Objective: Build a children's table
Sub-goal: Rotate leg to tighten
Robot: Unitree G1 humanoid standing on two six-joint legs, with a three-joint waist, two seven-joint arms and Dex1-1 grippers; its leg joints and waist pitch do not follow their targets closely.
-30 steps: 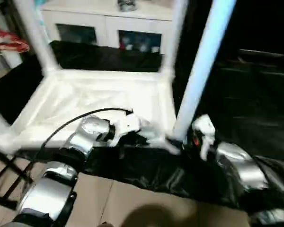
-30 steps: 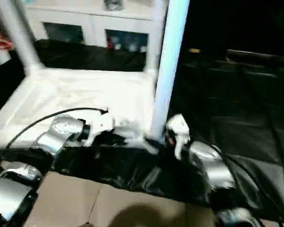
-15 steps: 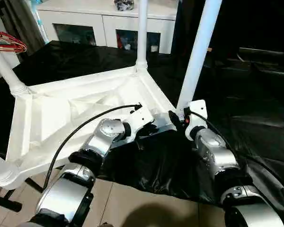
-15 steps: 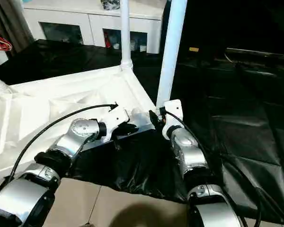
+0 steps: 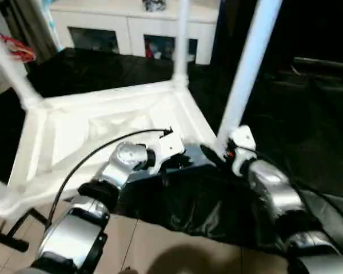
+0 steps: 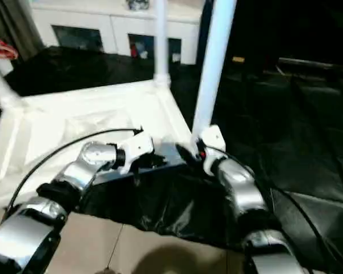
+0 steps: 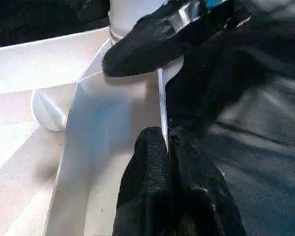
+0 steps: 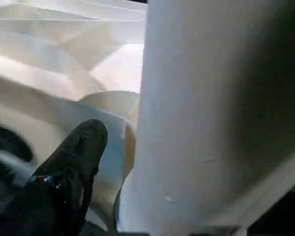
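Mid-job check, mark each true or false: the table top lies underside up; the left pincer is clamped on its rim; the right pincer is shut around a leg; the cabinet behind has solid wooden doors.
1. The table top lies underside up, legs pointing upward. True.
2. The left pincer is clamped on the top's rim. True.
3. The right pincer is shut around the near leg. False: one finger sits beside the leg's base, no grip visible.
4. The cabinet has solid wooden doors. False: white, with glass doors.

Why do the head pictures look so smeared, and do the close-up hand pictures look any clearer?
Both eye views are motion-blurred: the table legs and the cabinet have soft edges. The left wrist view is sharper, showing the left gripper shut on the tabletop's rim. The right wrist view sits very close to a leg, soft and shadowed.
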